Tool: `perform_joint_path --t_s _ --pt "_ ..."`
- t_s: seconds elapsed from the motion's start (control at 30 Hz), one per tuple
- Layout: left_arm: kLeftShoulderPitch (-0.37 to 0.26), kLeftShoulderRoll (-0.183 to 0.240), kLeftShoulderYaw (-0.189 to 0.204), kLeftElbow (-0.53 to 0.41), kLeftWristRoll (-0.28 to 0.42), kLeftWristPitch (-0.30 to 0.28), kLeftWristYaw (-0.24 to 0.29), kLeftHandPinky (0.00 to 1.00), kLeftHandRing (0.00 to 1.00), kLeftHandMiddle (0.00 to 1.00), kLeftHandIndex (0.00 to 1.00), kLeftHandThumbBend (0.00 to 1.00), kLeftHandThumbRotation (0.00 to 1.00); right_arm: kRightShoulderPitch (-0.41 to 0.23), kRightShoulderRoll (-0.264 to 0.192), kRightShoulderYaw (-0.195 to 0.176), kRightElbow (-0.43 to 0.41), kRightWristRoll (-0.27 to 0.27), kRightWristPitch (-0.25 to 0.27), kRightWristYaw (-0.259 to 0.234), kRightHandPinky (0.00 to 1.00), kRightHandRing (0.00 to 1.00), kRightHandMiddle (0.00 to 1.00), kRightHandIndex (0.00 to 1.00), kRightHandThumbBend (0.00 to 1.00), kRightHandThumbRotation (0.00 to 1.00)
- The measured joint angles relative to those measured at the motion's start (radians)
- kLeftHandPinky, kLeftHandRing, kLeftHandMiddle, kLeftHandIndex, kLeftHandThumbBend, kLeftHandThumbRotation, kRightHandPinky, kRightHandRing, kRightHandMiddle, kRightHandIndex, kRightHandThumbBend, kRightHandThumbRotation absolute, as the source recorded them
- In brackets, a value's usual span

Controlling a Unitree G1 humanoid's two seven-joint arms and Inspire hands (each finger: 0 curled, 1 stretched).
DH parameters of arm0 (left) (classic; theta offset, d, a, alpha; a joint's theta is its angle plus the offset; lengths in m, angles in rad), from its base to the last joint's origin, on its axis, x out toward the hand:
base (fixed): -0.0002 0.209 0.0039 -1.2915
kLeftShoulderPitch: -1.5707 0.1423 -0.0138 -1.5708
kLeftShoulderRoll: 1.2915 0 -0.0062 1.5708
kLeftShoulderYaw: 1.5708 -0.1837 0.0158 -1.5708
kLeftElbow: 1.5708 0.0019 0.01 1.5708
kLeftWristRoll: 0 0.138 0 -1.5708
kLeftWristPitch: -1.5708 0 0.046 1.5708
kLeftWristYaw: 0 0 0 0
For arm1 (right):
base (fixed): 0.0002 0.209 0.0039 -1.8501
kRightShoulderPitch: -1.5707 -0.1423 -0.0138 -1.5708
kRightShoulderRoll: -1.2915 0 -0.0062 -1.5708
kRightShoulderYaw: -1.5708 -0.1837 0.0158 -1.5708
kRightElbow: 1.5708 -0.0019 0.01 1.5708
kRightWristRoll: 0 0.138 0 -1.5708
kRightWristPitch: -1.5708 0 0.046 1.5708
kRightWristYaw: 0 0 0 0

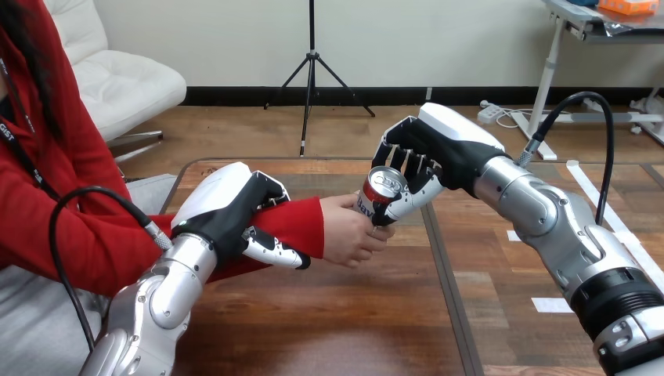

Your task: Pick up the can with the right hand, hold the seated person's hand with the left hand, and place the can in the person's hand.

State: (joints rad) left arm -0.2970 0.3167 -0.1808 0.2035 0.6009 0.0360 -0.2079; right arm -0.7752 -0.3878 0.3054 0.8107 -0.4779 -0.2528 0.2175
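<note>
can (382,189) in right hand (429,153), touching person's hand (348,232)

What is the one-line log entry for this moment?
left hand: round person's forearm | right hand: holding can | person's hand: touching can

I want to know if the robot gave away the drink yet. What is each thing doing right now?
Red-and-silver metal can: tilted, up above the brown wooden table, touching the person's hand.
Right hand: fingers curled round the can.
Left hand: curled round the person's red-sleeved forearm.
Person's hand: half curled, against the can's lower part.
</note>
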Motion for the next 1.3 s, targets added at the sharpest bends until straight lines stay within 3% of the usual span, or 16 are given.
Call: perform_joint_path --t_s 0.43,0.63,1.0,1.23,1.3 --pt "-0.003 -0.001 0.001 0.001 -0.001 0.000 0.020 0.25 0.31 0.37 0.36 0.70 0.00 0.000 0.000 0.000 -0.023 0.000 0.018 0.012 0.33 0.38 0.44 0.43 0.74 0.00" --pt "-0.006 -0.001 0.002 0.001 -0.005 -0.003 0.022 0.35 0.43 0.47 0.45 0.73 0.00 0.000 0.000 -0.001 -0.025 0.004 0.021 0.015 0.39 0.45 0.49 0.49 0.79 0.02" --pt "-0.016 0.000 0.004 0.000 -0.028 -0.014 0.021 0.56 0.67 0.68 0.68 0.79 0.28 0.001 -0.007 -0.004 -0.053 0.011 0.044 0.041 0.51 0.59 0.62 0.61 0.90 0.40" --pt "-0.026 0.004 0.012 -0.002 -0.064 -0.015 0.016 0.58 0.70 0.71 0.70 0.87 0.34 0.002 -0.012 -0.009 -0.080 0.033 0.044 0.059 0.55 0.63 0.66 0.65 0.93 0.57" --pt "-0.029 0.005 0.015 -0.004 -0.076 -0.016 0.016 0.58 0.70 0.71 0.69 0.87 0.31 0.003 -0.013 -0.012 -0.088 0.039 0.044 0.063 0.54 0.62 0.66 0.66 0.92 0.64"
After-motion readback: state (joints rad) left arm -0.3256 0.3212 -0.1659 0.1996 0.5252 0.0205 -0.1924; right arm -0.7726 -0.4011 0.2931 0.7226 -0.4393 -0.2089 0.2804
